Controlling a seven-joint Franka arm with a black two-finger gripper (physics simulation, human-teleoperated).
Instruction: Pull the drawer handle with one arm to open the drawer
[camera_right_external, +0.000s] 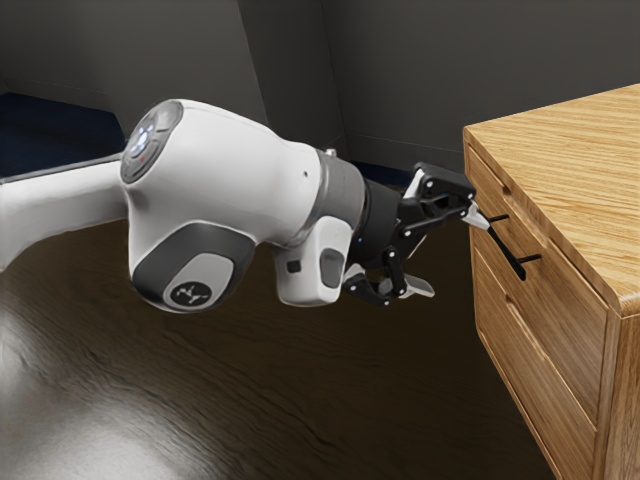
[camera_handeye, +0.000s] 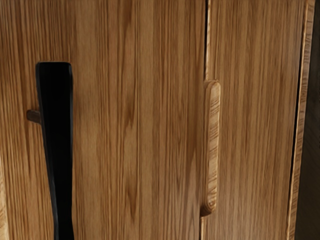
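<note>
- Wood cabinet (camera_right_external: 575, 150) standing at ext. view's right; its drawer (camera_right_external: 555, 300) looking shut, prob. sliding w/ some drag.
- Tool (camera_right_external: 451, 254) hanging wide open, just beside handle.
- Black bar handle (camera_right_external: 512, 246) sticking out from drawer front: thin, rigid, maybe slick; gripping mid-bar looking safest.

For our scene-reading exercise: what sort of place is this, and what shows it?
Likely a bare indoor room, rendered in simulation: a wooden drawer cabinet with a black handle, a dark wood-grain surface below, plain grey walls, and a robot arm.
</note>
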